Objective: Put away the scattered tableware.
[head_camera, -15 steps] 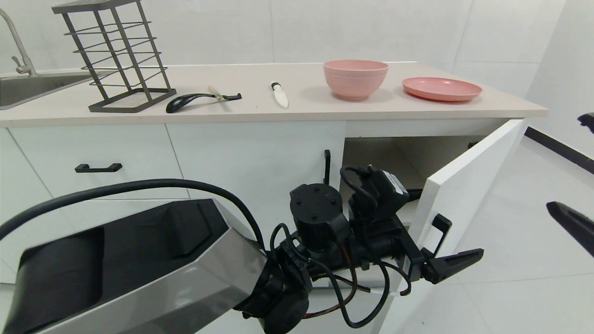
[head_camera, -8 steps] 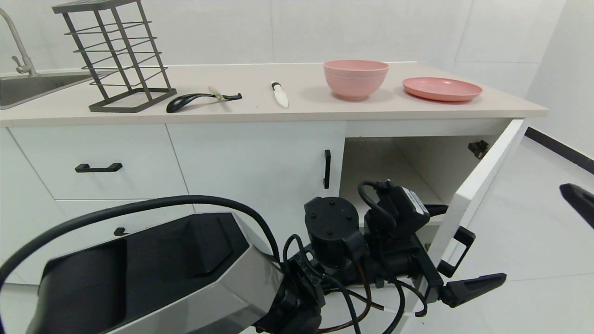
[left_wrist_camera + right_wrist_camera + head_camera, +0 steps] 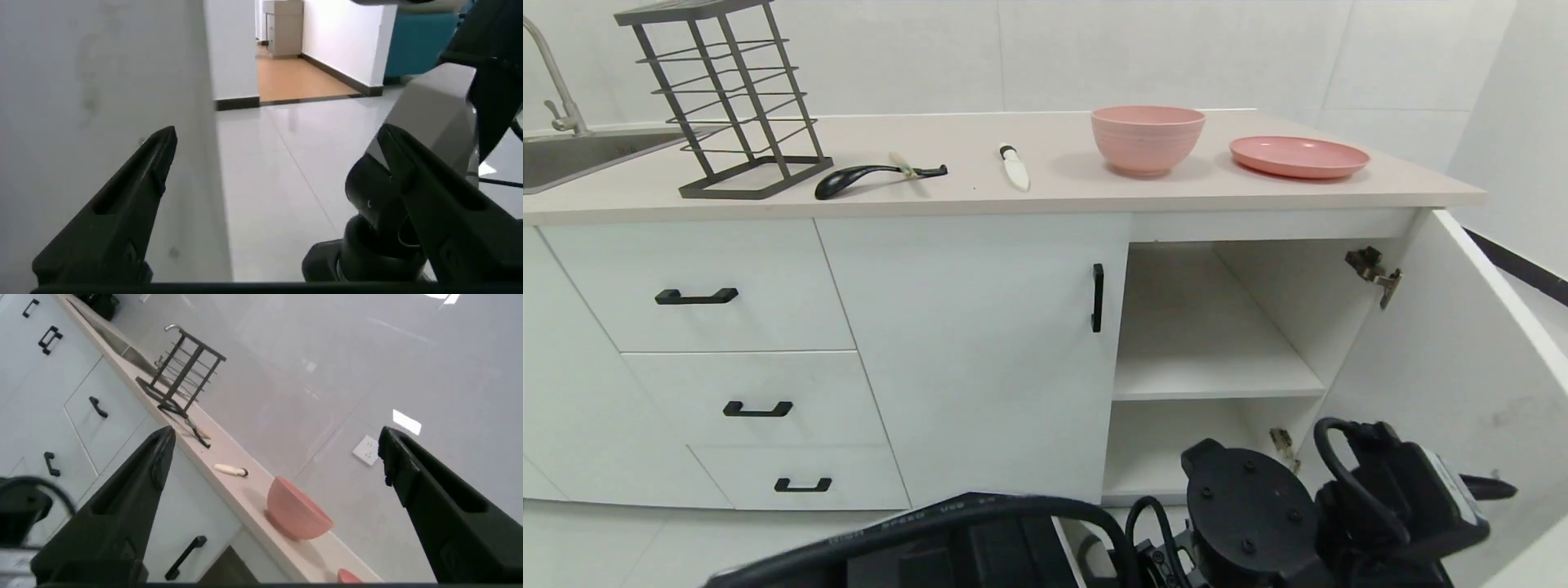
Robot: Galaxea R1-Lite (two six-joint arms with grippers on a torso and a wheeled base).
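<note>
- Lower right of the head view: the left gripper [image 3: 278, 139] hangs low beside the open cabinet door [image 3: 1462, 359]. Its flat black fingers are spread wide and hold nothing, and the door's smooth white panel lies just beside one finger.
- The door stands swung wide, probably to give access to the bare white shelf [image 3: 1217, 380] at centre right, a likely home for the dishes.
- The right gripper [image 3: 278, 439] is likewise wide and empty, and points towards the bench [image 3: 1086, 189].
- Across the upper half, on the matte beige bench, the tableware lies apart and not yet stowed:
  - a glossy black spoon [image 3: 866, 173];
  - a slim white knife [image 3: 1014, 167];
  - a deep, ribbed pink bowl [image 3: 1147, 137];
  - a shallow pink plate [image 3: 1298, 155].
- Upper left: a dark wire rack [image 3: 731, 98] stands upright beside the steel sink [image 3: 580, 151].
</note>
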